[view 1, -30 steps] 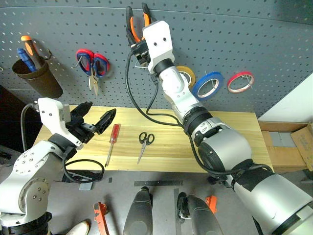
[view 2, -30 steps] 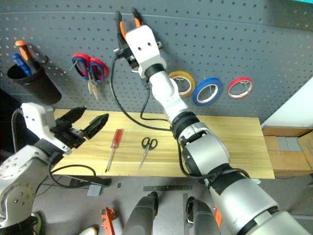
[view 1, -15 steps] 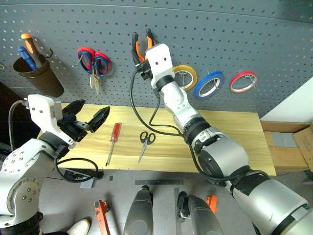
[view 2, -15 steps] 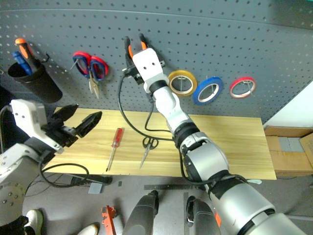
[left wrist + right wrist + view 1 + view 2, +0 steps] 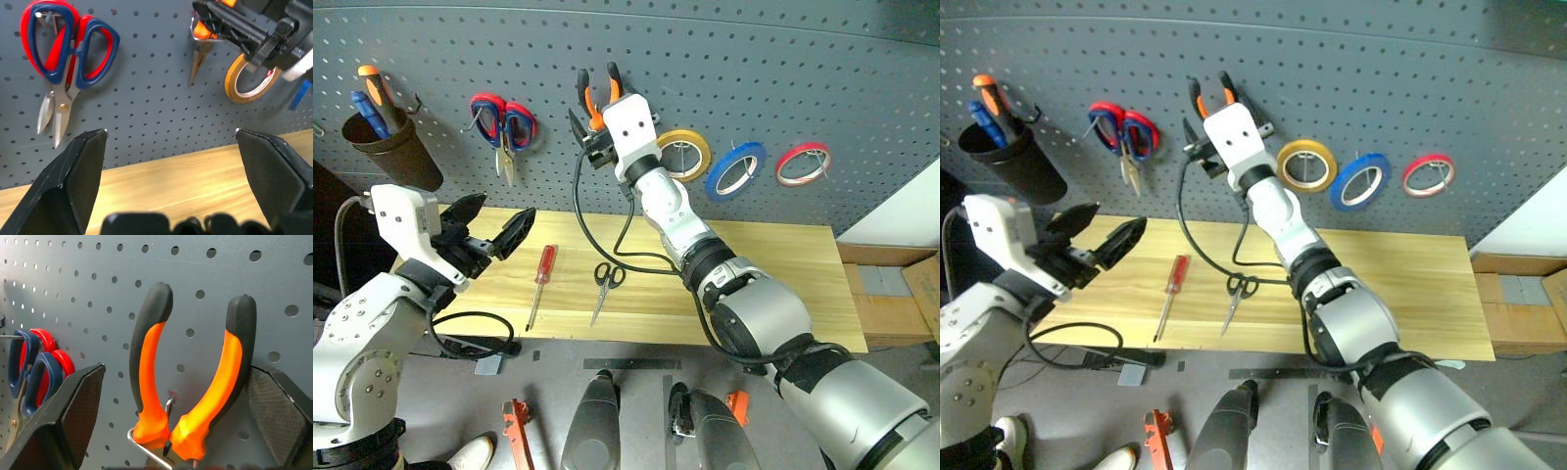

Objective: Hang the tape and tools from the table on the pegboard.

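My right tool [image 5: 168, 431] is up against the pegboard [image 5: 783, 88] with its two fingers spread wide, one on each side of the orange-and-black-handled pliers [image 5: 188, 377]. The left finger [image 5: 63, 416] stands clear of the left handle, while the right finger [image 5: 281, 416] sits just beside the right handle, and I cannot tell whether it touches it. The pliers hang handles-up, their joint resting over a metal hook [image 5: 146, 448] on the board, so I am not gripping them. My left tool [image 5: 491, 230] is also released, its fingers wide apart and holding nothing, hovering over the left end of the table [image 5: 773, 284], well apart from the pliers. On the table the red-handled screwdriver [image 5: 538, 284] lies just to the right of my left tool, its red handle toward the pegboard and its shaft pointing to the near edge. The small black-handled scissors [image 5: 603, 286] lie near it, further right, roughly below my right arm, handles toward the board and blades toward me. The blue ring of tape [image 5: 734, 168] already hangs on the pegboard, between the yellow roll [image 5: 683, 152] and the red roll [image 5: 802, 163], to the right of my right tool. To the left of the pliers hang the red-and-blue-handled scissors [image 5: 66, 58], and further left a dark cup [image 5: 393, 147] on the board holds an orange-handled and a blue-handled tool.
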